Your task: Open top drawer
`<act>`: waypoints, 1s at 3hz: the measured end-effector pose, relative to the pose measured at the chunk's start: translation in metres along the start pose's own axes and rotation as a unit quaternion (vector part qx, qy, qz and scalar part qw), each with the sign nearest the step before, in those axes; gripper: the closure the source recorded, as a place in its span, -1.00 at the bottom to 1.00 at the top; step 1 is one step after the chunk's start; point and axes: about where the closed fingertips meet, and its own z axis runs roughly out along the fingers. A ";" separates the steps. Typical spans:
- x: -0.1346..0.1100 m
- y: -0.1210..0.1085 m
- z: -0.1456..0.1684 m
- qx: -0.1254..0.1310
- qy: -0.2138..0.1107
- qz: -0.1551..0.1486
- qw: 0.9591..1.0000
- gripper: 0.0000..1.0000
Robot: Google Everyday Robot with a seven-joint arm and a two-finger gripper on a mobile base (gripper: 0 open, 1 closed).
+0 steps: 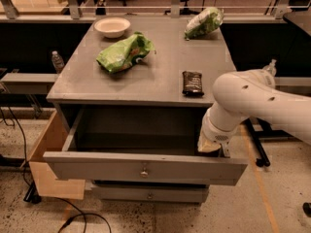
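The top drawer (97,166) stands pulled far out of the grey cabinet. Its wide flat front carries a small round metal knob (144,170) at centre, and its deep grey box looks empty. A narrower drawer (150,193) with a like knob sits shut below it. My white arm comes in from the right and bends down to the drawer's right end. My gripper (210,148) is low inside the drawer's right front corner, behind the front panel, with most of it in view.
On the cabinet top (155,76) lie a green chip bag (124,52), a white bowl (112,26), a second green bag (204,22) and a dark snack bar (193,83). A cardboard box (46,159) stands at the cabinet's left. A water bottle (57,61) stands on a shelf at left.
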 end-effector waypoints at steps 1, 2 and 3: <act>0.005 0.001 0.027 -0.015 0.006 0.004 1.000 1.00; 0.014 -0.005 0.058 -0.028 0.012 0.011 0.999 1.00; 0.020 -0.008 0.072 -0.028 0.014 0.016 0.999 1.00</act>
